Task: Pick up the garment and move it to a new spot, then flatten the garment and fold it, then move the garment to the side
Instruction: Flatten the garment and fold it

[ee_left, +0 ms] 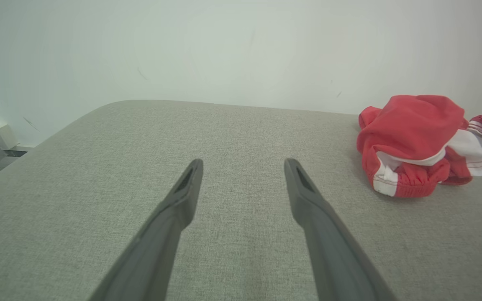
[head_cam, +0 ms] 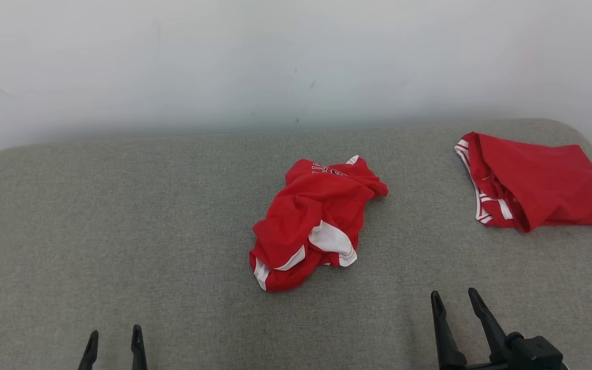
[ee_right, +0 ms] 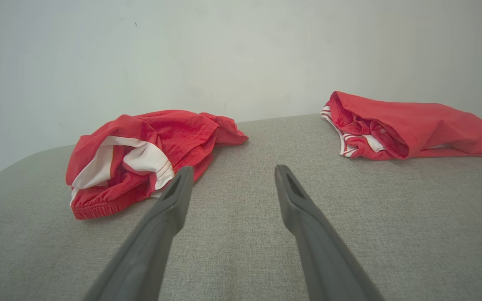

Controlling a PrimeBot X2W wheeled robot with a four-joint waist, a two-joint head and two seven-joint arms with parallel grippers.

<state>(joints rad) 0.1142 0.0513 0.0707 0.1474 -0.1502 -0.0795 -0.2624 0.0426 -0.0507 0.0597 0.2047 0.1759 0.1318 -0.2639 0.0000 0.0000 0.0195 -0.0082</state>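
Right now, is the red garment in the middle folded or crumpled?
Crumpled: the garment lies bunched in a heap, white panels turned out.

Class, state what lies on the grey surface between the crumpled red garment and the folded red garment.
Nothing: bare grey surface separates the crumpled red garment from the folded red garment, as the head view shows.

You see a crumpled red garment (head_cam: pixel 316 223) with white trim lying near the middle of the grey padded surface (head_cam: pixel 121 216). A second red garment (head_cam: pixel 537 180), folded, lies by the far right corner, well apart from it. At the near edge, your left gripper (head_cam: pixel 114 333) and right gripper (head_cam: pixel 454 294) stand with fingers spread, both empty.
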